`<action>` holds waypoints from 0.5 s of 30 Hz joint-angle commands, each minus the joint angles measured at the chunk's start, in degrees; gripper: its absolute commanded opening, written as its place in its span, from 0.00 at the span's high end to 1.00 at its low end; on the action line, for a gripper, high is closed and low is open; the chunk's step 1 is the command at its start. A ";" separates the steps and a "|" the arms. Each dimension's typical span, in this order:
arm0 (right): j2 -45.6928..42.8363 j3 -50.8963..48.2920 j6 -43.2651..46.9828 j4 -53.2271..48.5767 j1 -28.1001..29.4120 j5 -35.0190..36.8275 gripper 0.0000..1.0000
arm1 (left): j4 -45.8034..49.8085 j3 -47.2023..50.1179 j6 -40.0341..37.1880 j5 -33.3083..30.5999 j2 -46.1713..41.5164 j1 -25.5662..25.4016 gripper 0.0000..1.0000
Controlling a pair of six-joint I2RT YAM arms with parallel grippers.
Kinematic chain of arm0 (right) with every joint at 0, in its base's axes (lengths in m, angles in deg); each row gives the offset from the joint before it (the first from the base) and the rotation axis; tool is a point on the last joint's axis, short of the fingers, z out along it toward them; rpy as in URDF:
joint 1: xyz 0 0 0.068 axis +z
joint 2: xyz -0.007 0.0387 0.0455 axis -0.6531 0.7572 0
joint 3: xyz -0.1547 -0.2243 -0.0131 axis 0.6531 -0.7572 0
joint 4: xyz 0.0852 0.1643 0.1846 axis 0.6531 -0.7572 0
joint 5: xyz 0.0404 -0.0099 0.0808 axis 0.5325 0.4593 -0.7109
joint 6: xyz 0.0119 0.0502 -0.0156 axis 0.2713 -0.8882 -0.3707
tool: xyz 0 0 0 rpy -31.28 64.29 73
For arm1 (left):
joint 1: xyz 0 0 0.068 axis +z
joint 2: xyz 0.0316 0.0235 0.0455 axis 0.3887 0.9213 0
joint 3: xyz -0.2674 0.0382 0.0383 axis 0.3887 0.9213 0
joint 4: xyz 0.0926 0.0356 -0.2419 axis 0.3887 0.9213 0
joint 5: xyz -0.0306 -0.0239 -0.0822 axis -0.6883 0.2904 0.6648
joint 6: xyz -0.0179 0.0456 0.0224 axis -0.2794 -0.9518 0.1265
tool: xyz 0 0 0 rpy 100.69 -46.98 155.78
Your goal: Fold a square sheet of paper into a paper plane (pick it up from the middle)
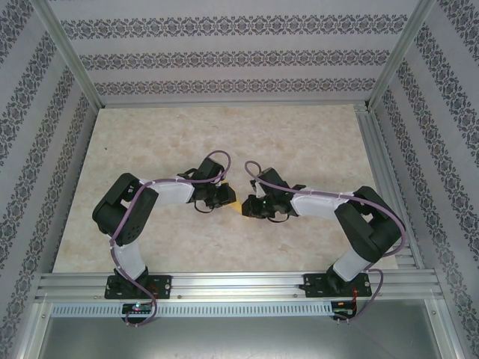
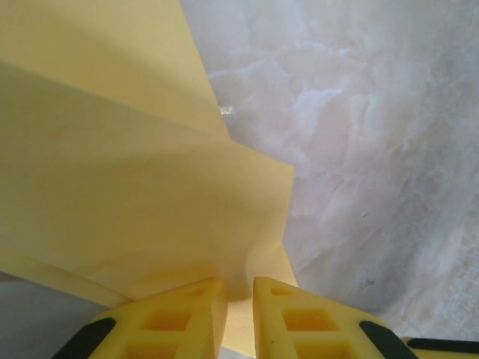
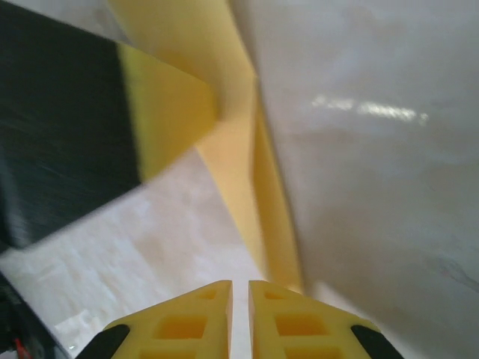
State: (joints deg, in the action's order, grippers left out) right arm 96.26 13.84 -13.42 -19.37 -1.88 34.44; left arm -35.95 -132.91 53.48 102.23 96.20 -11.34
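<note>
Paper (image 2: 135, 187) could tear if the left gripper (image 2: 239, 290), pinching it, and the nearly closed right gripper (image 3: 239, 290) pull apart.

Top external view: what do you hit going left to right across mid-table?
left arm → left gripper → folded yellow paper → right gripper → right arm

Pale marbled tabletop (image 1: 299, 134) enclosed by floral-striped wallpaper walls (image 1: 224, 56) and aluminium frame rails (image 1: 239, 284).
</note>
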 commanded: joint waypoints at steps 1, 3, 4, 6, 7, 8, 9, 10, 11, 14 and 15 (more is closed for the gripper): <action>3.51 3.72 0.23 0.79 0.55 -1.72 0.86 | 4.14 1.22 -0.87 -5.10 3.04 0.02 0.80; 5.89 4.17 -0.15 2.42 0.54 -2.26 0.86 | 4.06 1.23 -0.87 -5.02 3.02 0.03 0.80; 7.04 4.31 -0.35 2.95 0.57 -2.41 0.86 | 3.97 1.18 -0.96 -4.94 2.79 -0.02 0.79; 8.53 3.94 -0.70 3.63 0.57 -2.23 0.86 | 3.97 1.24 -1.10 -4.92 2.47 0.02 0.79; 8.99 3.46 -0.81 3.88 0.48 -1.93 0.87 | 3.97 1.23 -1.22 -4.93 2.27 0.02 0.79; 9.33 2.93 -0.83 3.92 0.36 -1.66 0.87 | 3.95 1.20 -1.36 -4.90 2.02 0.02 0.79; 9.47 2.25 -0.97 4.05 0.24 -1.57 0.87 | 3.94 1.15 -1.49 -4.86 1.79 0.02 0.79; 9.53 1.46 -1.10 4.23 0.06 -1.48 0.87 | 3.99 1.07 -1.64 -5.01 1.66 0.08 0.79; 9.57 0.66 -1.08 4.18 0.04 -1.34 0.87 | 3.97 0.91 -1.91 -4.98 1.45 0.15 0.79; 9.48 -1.36 -0.99 3.97 -0.23 -1.23 0.87 | 4.14 0.41 -2.82 -5.10 1.19 0.62 0.78; 9.45 -2.03 -0.98 3.97 -0.38 -1.21 0.87 | 4.15 0.30 -3.13 -5.09 1.10 0.92 0.78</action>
State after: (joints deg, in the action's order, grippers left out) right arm 104.18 15.15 -14.19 -12.66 -2.23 32.28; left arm -35.95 -132.98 52.74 102.23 96.07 -11.30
